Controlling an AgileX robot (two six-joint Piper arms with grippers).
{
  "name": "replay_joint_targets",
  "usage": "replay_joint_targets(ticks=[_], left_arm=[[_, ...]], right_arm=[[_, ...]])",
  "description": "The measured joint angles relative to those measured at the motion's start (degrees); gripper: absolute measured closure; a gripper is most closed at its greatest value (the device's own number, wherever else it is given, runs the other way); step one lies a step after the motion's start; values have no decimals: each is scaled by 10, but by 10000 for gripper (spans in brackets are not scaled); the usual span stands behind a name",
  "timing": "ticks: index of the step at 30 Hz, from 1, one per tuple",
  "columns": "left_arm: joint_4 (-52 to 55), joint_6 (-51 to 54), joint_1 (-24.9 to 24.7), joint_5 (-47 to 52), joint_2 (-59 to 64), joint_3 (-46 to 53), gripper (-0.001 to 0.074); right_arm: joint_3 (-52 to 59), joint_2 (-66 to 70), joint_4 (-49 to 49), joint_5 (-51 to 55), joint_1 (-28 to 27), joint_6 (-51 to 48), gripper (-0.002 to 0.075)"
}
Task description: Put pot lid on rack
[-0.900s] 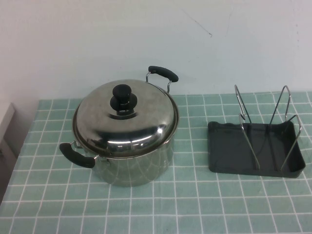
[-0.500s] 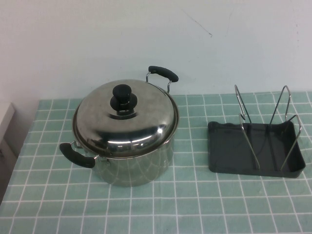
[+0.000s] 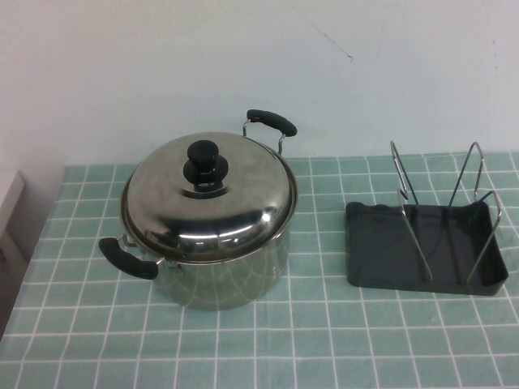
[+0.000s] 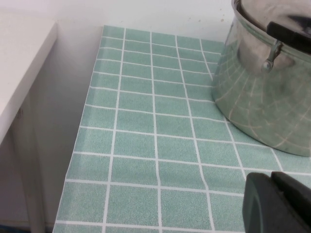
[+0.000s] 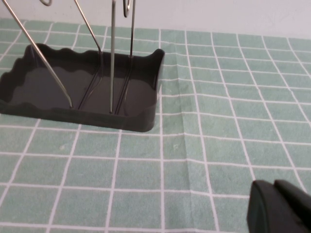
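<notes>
pot lid point(image 3: 209, 190) on pot point(image 3: 227, 267) | rack point(image 3: 426, 255) right of pot, apart

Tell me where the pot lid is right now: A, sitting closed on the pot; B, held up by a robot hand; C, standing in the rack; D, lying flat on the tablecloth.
A: the pot lid sits on the pot, the rack holds nothing, and only a dark edge of the left hand and the right hand shows, each low over the tablecloth.
</notes>
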Motion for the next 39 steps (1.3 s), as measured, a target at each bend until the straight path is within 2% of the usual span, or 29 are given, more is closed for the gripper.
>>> replay_joint_targets(ticks=[11,15,21,25,28,31,35,39], left_arm=[[6,2,0,-8,0,0,737],[32,2,0,-62,0,3,737],[125,6,0,-243,0,4,737],[144,7,0,-388,0,4,737],[148,9,0,-464,0,4,737],[146,9,0,-525,0,4,737],[98,-4,0,-505,-1,1,737],[79,-58,0,-327,-1,-72,737]], right_arm=[[0,0,0,-3,0,0,727],[1,0,0,-44,0,0,727],[1,0,0,-264,0,0,727],[1,0,0,-441,0,2,727],[1,0,0,-531,0,3,727],[1,0,0,-570,0,-28,727],[1,0,2,-554,0,-49,727],[-44,0,2,-387,0,-49,727]])
